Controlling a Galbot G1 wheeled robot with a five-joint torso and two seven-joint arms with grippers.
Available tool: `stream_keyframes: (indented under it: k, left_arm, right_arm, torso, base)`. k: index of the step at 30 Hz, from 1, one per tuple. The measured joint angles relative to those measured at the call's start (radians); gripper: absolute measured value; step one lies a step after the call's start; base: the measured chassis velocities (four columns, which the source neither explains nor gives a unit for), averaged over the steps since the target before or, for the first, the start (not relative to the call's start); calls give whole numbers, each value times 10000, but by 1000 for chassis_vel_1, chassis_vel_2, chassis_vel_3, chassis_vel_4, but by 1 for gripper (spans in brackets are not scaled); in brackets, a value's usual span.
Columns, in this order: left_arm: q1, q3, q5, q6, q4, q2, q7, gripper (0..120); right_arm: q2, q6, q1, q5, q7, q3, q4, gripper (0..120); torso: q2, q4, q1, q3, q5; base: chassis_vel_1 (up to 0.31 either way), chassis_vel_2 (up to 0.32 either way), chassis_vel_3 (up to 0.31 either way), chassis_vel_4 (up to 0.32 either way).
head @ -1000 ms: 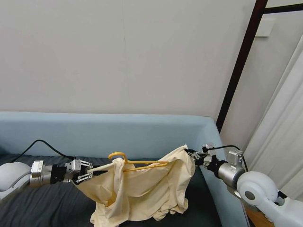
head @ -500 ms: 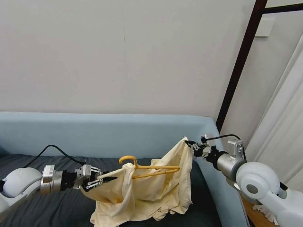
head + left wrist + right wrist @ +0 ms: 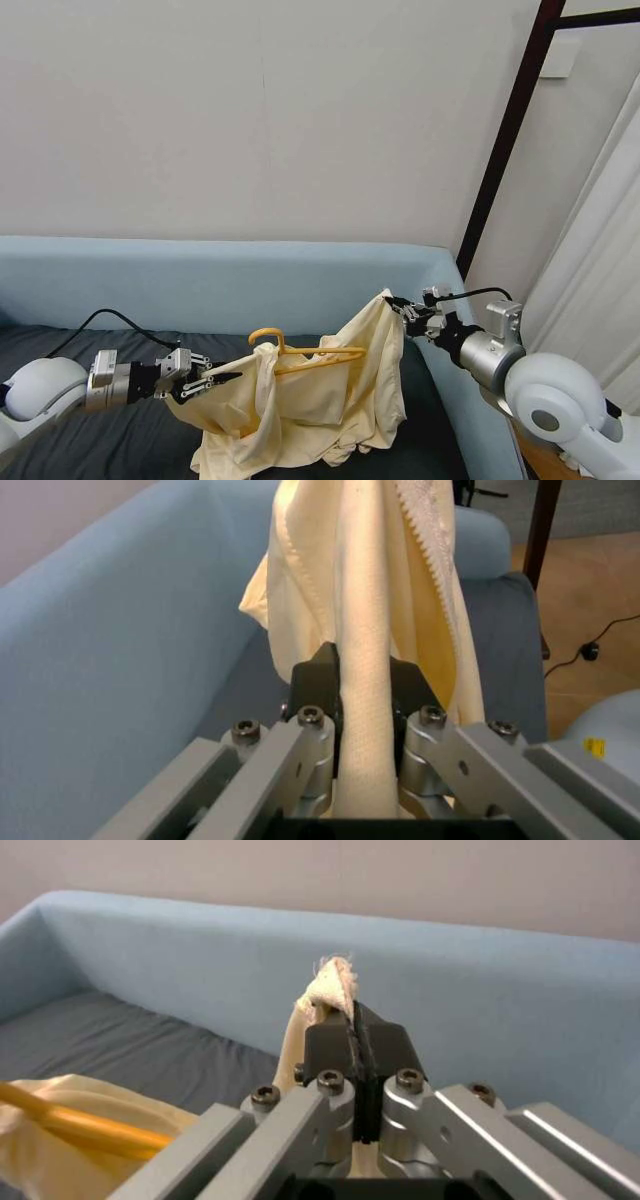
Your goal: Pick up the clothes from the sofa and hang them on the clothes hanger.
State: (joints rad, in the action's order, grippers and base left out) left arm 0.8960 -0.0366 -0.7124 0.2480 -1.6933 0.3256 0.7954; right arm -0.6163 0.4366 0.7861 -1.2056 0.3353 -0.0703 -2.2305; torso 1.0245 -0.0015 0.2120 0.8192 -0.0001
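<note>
A cream garment (image 3: 320,400) hangs stretched between my two grippers above the sofa seat, its lower part resting on the dark cushion. An orange hanger (image 3: 300,352) lies inside its top, the hook poking out near the left side. My left gripper (image 3: 232,376) is shut on the garment's left edge, a rolled band of cloth (image 3: 362,705) clamped between its fingers. My right gripper (image 3: 400,312) is shut on the garment's upper right corner (image 3: 333,986), held higher than the left one. The hanger (image 3: 70,1129) shows as an orange bar in the right wrist view.
The light blue sofa (image 3: 200,280) has a dark grey seat (image 3: 90,440) and a right armrest (image 3: 470,410). A dark wooden rack post (image 3: 505,130) rises behind the sofa's right end. A white curtain (image 3: 600,300) hangs at far right.
The left gripper has shifted slightly right with the cloth. The right gripper has risen with its corner, lifting the garment's right side.
</note>
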Motion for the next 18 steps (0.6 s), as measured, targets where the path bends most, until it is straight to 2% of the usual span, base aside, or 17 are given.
stream_keyframes:
  k: [11,18]
  left_arm:
    - [-257,441,-59,-264,233,196,-382,6]
    - [-387,866,-42,-370,-151,314,-554,6]
  right_arm:
    - [12,4,148,-260,104,49,-648,0]
    - [-57,54,-534,-423,296,429,-573,0]
  torso:
    - [0,-2,0,0,2]
    - [-1,2,1,1,1]
  base:
    - [0,0,0,0]
    - [0,0,0,0]
